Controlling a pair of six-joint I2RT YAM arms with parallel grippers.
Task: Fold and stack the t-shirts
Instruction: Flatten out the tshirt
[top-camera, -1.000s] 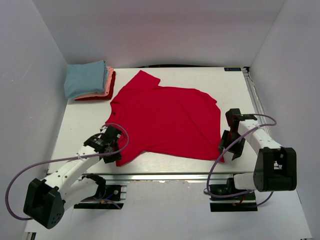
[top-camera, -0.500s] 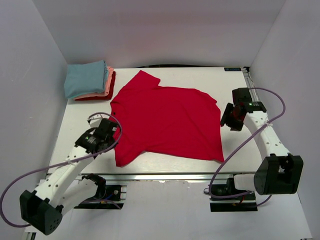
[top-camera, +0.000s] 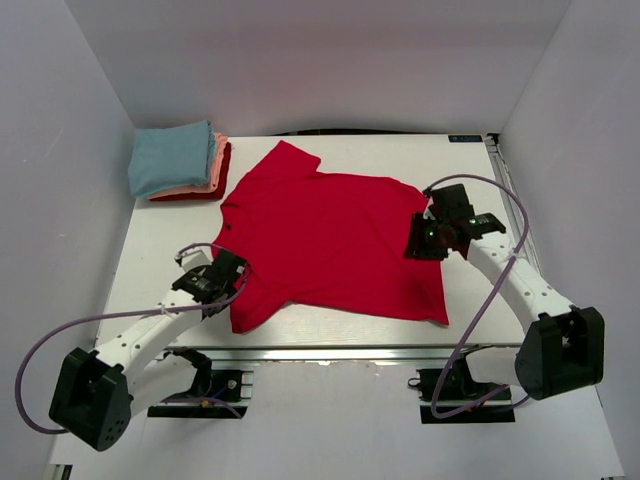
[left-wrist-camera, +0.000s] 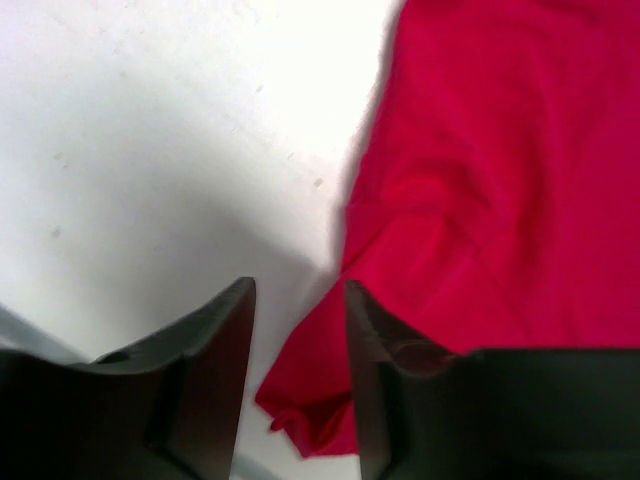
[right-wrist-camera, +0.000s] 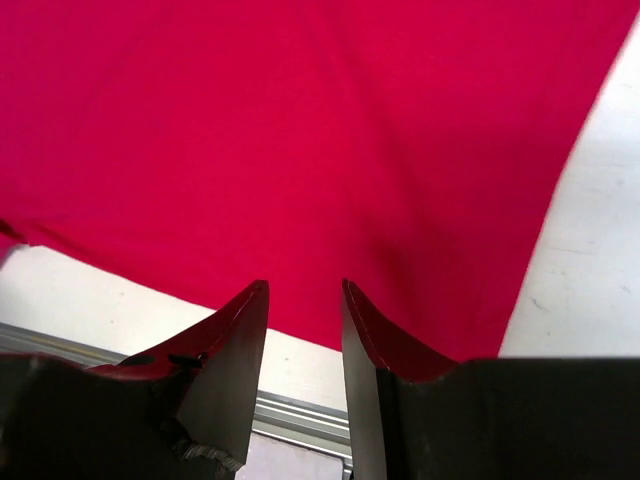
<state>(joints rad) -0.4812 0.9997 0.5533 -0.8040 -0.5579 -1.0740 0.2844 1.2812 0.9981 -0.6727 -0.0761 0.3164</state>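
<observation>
A bright red short-sleeved t-shirt (top-camera: 330, 240) lies spread flat in the middle of the white table (top-camera: 160, 240). At the back left stands a stack of folded t-shirts (top-camera: 178, 160), light blue on top, salmon-pink under it, red at the bottom. My left gripper (top-camera: 228, 276) hovers at the shirt's near left edge, open. In the left wrist view the red shirt's (left-wrist-camera: 500, 180) corner lies below the gap of the left gripper (left-wrist-camera: 298, 300). My right gripper (top-camera: 425, 238) hangs open over the shirt's right part; in its own view the right gripper (right-wrist-camera: 303, 290) is above the red cloth (right-wrist-camera: 300, 130), gripping nothing.
Pale walls close in the table on the left, back and right. An aluminium rail (top-camera: 340, 352) runs along the near edge, also seen as the rail (right-wrist-camera: 300, 415) below the right fingers. Bare table (right-wrist-camera: 600, 260) shows right of the shirt's hem.
My right gripper has swung left from the bare table beside the shirt to above its right part, jaws narrowing. The left gripper shifted slightly along the shirt's left edge. The shirt stayed put.
</observation>
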